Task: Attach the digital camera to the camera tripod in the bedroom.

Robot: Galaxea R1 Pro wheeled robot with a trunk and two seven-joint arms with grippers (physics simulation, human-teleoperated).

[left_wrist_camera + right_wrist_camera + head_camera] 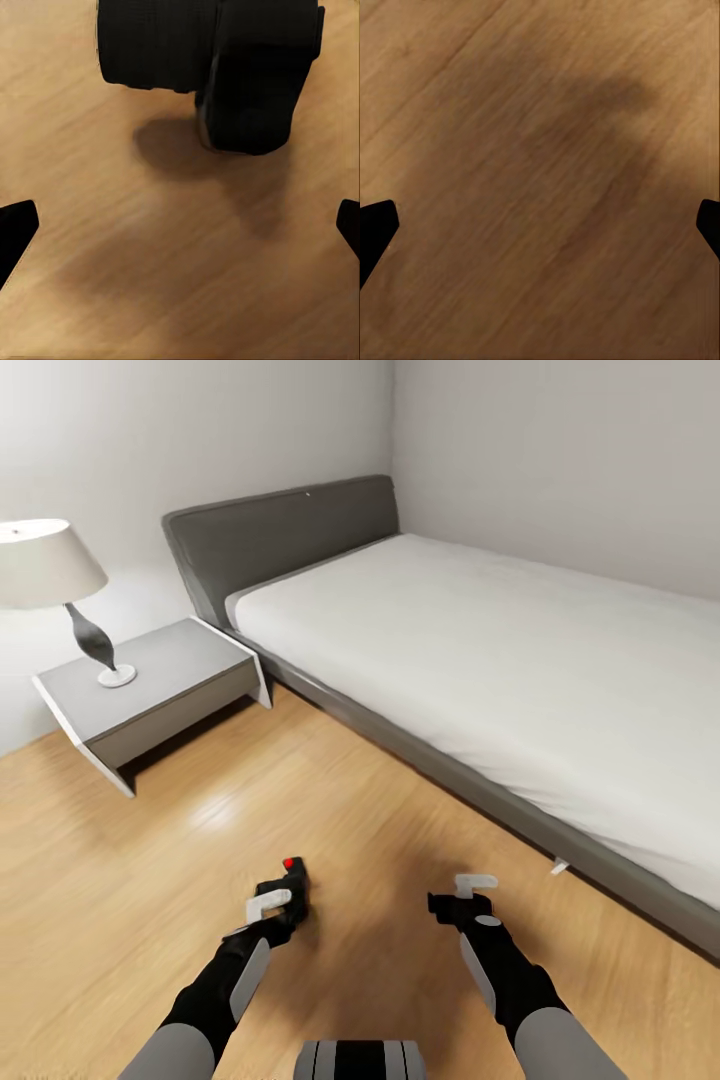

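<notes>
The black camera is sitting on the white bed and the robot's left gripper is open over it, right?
Not quite. The camera is on the wood floor, not on the bed. The left wrist view shows it resting on the planks, with its shadow beside it. The left gripper is indeed open above it, fingers spread wide.
</notes>
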